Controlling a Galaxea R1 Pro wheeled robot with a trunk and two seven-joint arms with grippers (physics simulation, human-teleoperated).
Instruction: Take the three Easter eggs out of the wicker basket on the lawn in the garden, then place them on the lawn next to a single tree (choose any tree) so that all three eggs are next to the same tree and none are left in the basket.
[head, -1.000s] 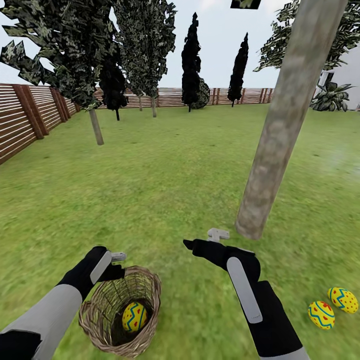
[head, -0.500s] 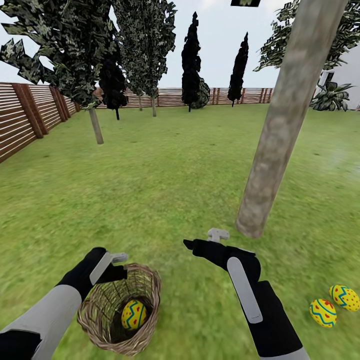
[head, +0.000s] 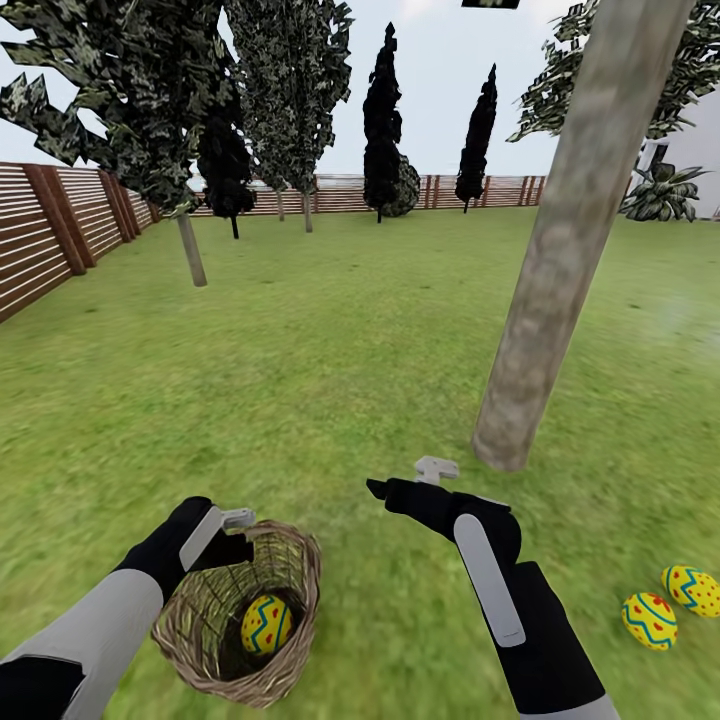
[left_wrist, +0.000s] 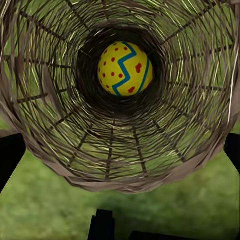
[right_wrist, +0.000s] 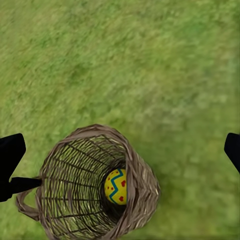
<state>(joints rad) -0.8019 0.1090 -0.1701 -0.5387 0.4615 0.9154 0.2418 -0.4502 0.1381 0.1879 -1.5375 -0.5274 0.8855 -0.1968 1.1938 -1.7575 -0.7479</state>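
Landmark: thick grey-brown tree trunk (head: 560, 260), rising from the lawn (head: 330, 350) and leaning in the head view.
Basket: wicker basket (head: 243, 620) stood upright on the grass, well apart from the trunk on its left, mouth facing up; the left wrist view looked straight into its mouth (left_wrist: 120, 170); the right wrist view showed it from above (right_wrist: 85, 185).
Egg in basket: one yellow egg (head: 266, 624) with a blue zigzag and red dots sat deep inside the basket, against its bottom (left_wrist: 125, 68), half hidden by the rim in the right wrist view (right_wrist: 116, 186).
Eggs on grass: two more eggs, one (head: 649, 620) and another (head: 692, 589), lay on the lawn right of the trunk base, close together; touching or not, cannot tell.
Left claw: left claw (head: 238, 528) was at the basket rim on the side away from the trunk; fingers spread wide to either side of the basket mouth in the left wrist view; whether it had hold of the rim, cannot tell.
Right claw: right claw (head: 405, 482) hovered above the grass between basket and trunk base, fingers wide apart, holding nothing.
Background: brown slat fence (head: 60, 235) and dark narrow trees (head: 382, 120) far behind the trunk.
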